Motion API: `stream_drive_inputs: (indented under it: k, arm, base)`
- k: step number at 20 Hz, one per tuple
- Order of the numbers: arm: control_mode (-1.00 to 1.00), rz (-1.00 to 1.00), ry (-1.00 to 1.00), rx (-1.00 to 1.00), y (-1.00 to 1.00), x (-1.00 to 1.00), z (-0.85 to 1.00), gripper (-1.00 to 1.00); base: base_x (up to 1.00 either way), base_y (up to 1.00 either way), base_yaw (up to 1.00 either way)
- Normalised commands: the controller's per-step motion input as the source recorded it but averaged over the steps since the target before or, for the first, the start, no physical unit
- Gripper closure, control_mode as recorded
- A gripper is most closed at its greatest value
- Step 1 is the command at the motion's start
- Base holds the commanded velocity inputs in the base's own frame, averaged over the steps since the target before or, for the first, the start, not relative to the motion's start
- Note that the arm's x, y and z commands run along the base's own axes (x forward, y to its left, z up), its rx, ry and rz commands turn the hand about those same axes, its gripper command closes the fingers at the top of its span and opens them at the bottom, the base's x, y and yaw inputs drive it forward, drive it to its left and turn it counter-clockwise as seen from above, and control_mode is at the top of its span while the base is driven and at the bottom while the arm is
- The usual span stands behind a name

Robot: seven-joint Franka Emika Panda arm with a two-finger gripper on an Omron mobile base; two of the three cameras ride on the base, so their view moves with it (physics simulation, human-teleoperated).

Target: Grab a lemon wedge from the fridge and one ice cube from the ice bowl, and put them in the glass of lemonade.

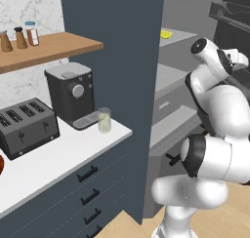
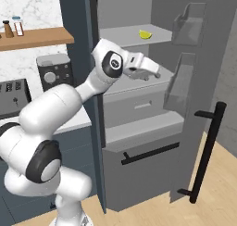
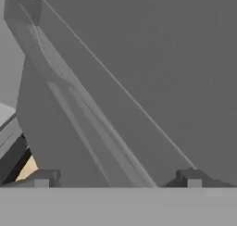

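Observation:
The fridge (image 2: 139, 128) stands open, its grey shelves and drawer showing. A yellow lemon wedge (image 2: 145, 34) lies on the upper shelf, also seen as the lemon wedge (image 1: 166, 34). My gripper (image 2: 156, 75) reaches into the fridge over the middle shelf, below the wedge and slightly right of it, apart from it. In the hand view my gripper (image 3: 116, 181) is open with nothing between its fingertips, facing the grey door bins. The glass of lemonade (image 1: 104, 120) stands on the white counter by the coffee machine. A reddish-brown edge of the ice bowl (image 1: 1, 165) shows at the far left.
A coffee machine (image 1: 71, 90) and toaster (image 1: 27, 127) sit on the counter, under a wooden shelf (image 1: 53, 47) with spice jars. A dark blue-grey cabinet panel (image 1: 117, 61) divides counter from fridge. The open fridge door (image 2: 185, 58) with its black bar handle (image 2: 208, 151) stands at right.

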Motion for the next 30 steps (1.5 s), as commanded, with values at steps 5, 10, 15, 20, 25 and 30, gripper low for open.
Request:
stream_drive_inputs:
  k: [5, 10, 15, 20, 25, 30]
  arm:
    - [-1.00, -0.09, 0.14, 0.00, -0.96, 0.00, -0.05, -1.00]
    - [-1.00, -0.06, 0.00, -0.03, -0.64, 0.00, -0.49, -1.00]
    - [-1.00, -0.01, 0.00, -0.06, -0.45, 0.12, -0.12, -1.00]
    - [-1.00, -0.02, 0.00, -0.07, -0.77, 0.17, -0.08, -1.00]
    - [-1.00, -0.02, 0.00, -0.03, -1.00, 0.22, -0.02, -1.00]
    - [-1.00, 0.00, -0.01, -0.01, -0.56, 0.02, 0.17, -1.00]
  base:
    - [0.00, 0.00, 0.00]
    - [0.00, 0.00, 0.00]
    - [0.00, 0.00, 0.00]
    - [0.00, 0.00, 0.00]
    - [0.00, 0.00, 0.00]
    - [0.00, 0.00, 0.00]
